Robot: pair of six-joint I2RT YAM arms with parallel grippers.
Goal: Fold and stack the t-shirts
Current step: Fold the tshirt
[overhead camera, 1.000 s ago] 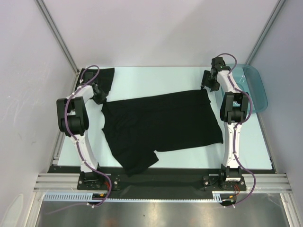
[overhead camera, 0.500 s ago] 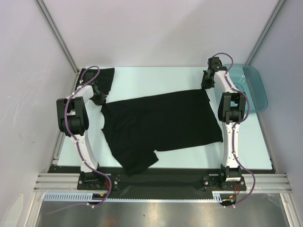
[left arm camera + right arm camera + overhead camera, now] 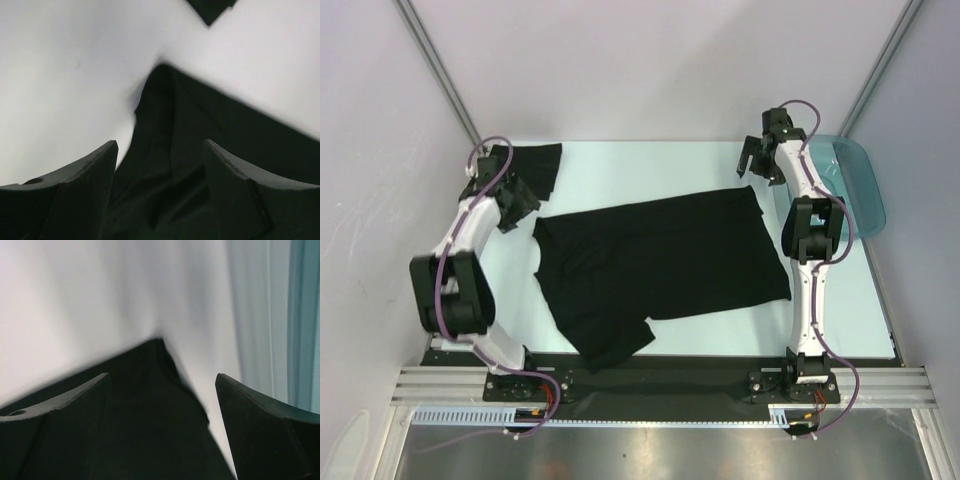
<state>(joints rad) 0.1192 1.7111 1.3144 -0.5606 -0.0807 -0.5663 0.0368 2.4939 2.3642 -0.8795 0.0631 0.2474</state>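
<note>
We see a plain black cloth t-shirt (image 3: 660,265) spread flat mid-frame on the pale counter (image 3: 650,160). Both pairs of fingers are spread wide, holding nothing. In the wrist views the left fingers (image 3: 75,195) frame its upper-left corner and the right fingers (image 3: 260,435) its upper-right corner. A second black shirt (image 3: 535,165) lies upper left.

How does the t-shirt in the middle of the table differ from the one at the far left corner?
The middle t-shirt lies spread open across the table. The corner t-shirt is a much smaller, compact patch, partly hidden by the left arm. Both are plain black.
</note>
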